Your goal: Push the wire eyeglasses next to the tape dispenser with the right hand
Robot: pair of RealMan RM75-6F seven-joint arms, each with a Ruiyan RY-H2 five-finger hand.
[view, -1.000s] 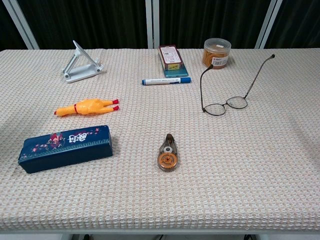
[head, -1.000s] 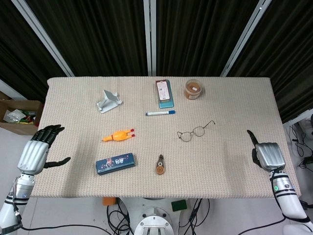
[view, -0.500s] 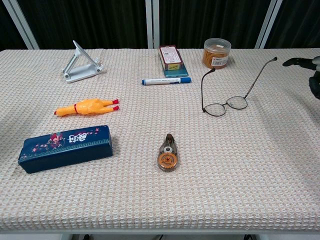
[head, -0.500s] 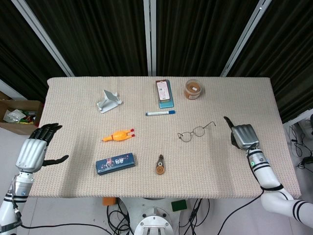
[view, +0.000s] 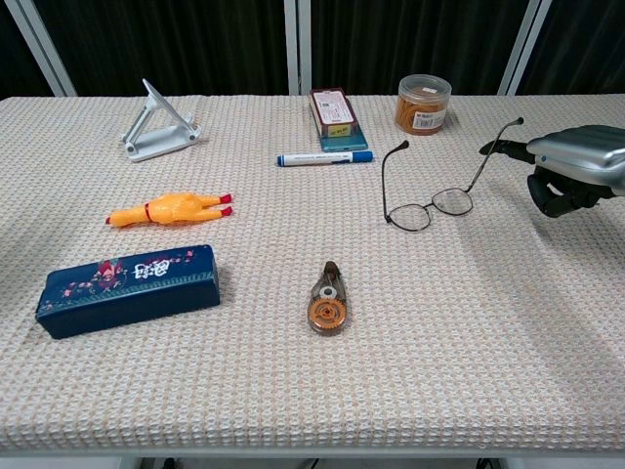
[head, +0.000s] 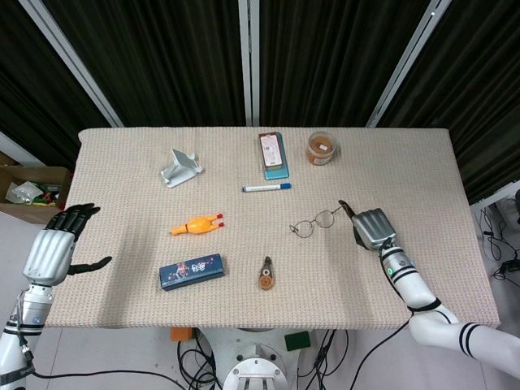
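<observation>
The wire eyeglasses (head: 314,223) (view: 431,200) lie right of the table's middle with their temples unfolded. My right hand (head: 372,228) (view: 572,167) is just to their right, low over the cloth, its thumb stretched out against the far temple and its other fingers curled under, holding nothing. The small brown tape dispenser (head: 266,274) (view: 328,300) lies nearer the front edge, down-left of the glasses and apart from them. My left hand (head: 52,251) hangs off the table's left edge with spread fingers; only the head view shows it.
A blue pencil case (head: 192,271), an orange rubber chicken (head: 195,224), a white phone stand (head: 179,167), a blue marker (head: 266,187), a small labelled box on a flat teal case (head: 273,154) and a jar (head: 322,148) lie around the table (head: 122,154).
My right hand has come in from the table's right edge to the glasses and nudged them slightly left. The left hand has barely shifted.
</observation>
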